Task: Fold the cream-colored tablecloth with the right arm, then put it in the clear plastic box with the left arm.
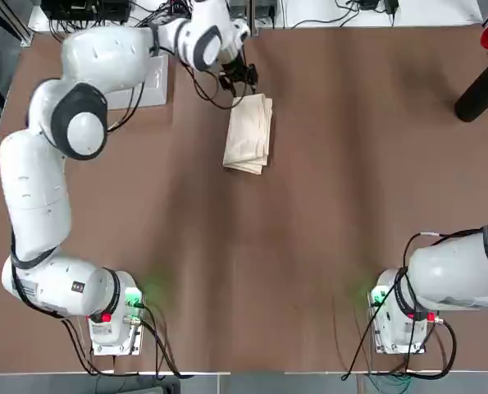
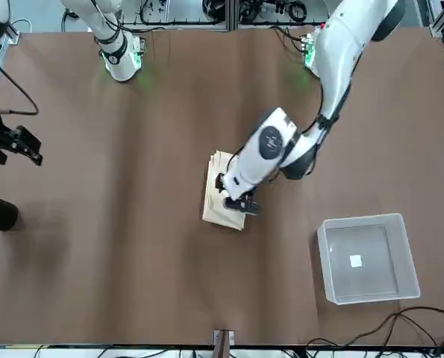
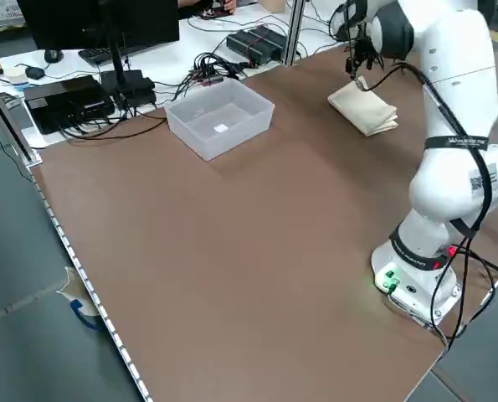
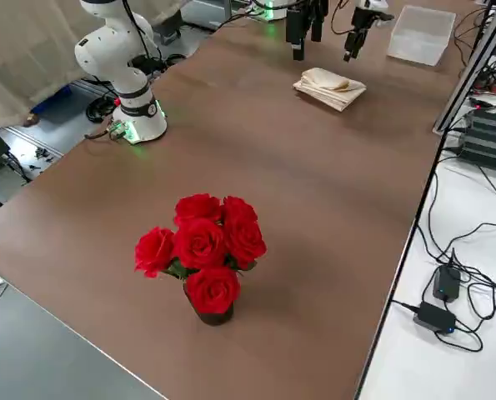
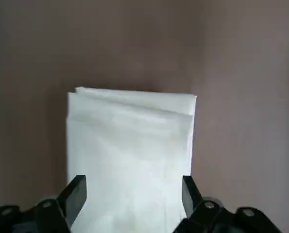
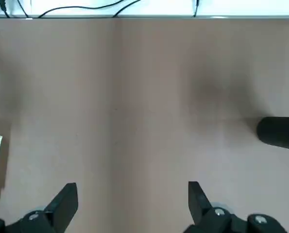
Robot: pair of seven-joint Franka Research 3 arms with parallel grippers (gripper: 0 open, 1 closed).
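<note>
The cream-colored tablecloth (image 1: 249, 133) lies folded into a narrow stacked rectangle on the brown worktop (image 1: 309, 230), toward the far edge from the arms' bases and a little to the robot's left of the middle. The left arm (image 1: 88, 123) reaches out across the worktop, and the left pincer (image 2: 236, 200) hangs over the far end of the folded cloth; in the left wrist view its two black fingers (image 5: 76, 191) stand wide apart, one to each side of the cloth, and hold nothing. The clear plastic box (image 2: 367, 257) sits empty near the far left corner of the worktop, well apart from the cloth, with a small white mark on its base. The right arm (image 1: 453, 271) is drawn back near its base at the near right edge; the right pincer (image 6: 132, 201) is open above bare worktop. A black vase of red roses (image 4: 202, 250) stands near the far right corner.
</note>
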